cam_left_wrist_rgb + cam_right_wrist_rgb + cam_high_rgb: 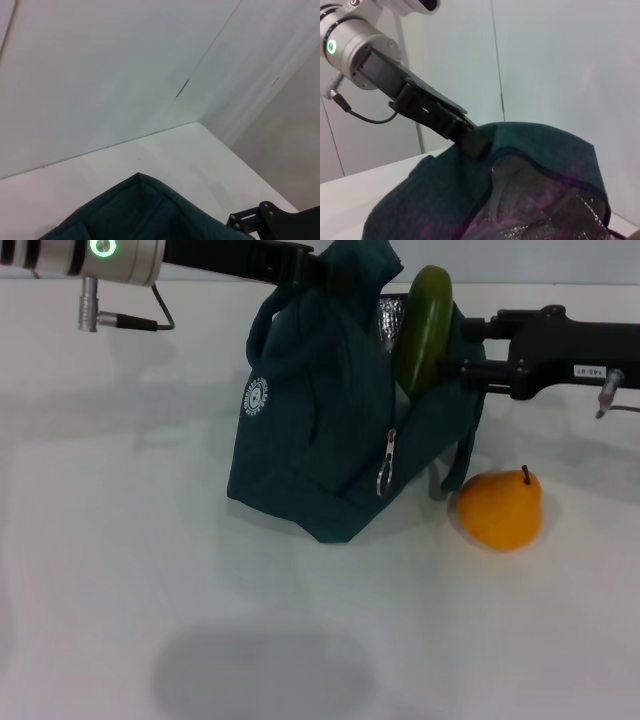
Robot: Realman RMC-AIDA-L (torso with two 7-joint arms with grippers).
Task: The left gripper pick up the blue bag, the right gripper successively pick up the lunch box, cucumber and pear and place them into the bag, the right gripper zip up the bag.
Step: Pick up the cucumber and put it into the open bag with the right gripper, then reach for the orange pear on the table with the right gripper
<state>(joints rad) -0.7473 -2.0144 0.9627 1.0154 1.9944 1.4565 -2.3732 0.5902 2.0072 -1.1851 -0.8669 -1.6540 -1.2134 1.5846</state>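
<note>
Upright, the dark green cucumber (421, 330) pokes from the blue bag (330, 430), left fingers nearly closed, right fingers part open

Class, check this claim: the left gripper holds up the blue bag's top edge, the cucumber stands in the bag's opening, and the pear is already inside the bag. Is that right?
Not quite. In the head view the pear lies on the table beside the blue bag, not inside. The rest stands: the left gripper holds up the bag's top edge, and the cucumber stands in its opening.
</note>
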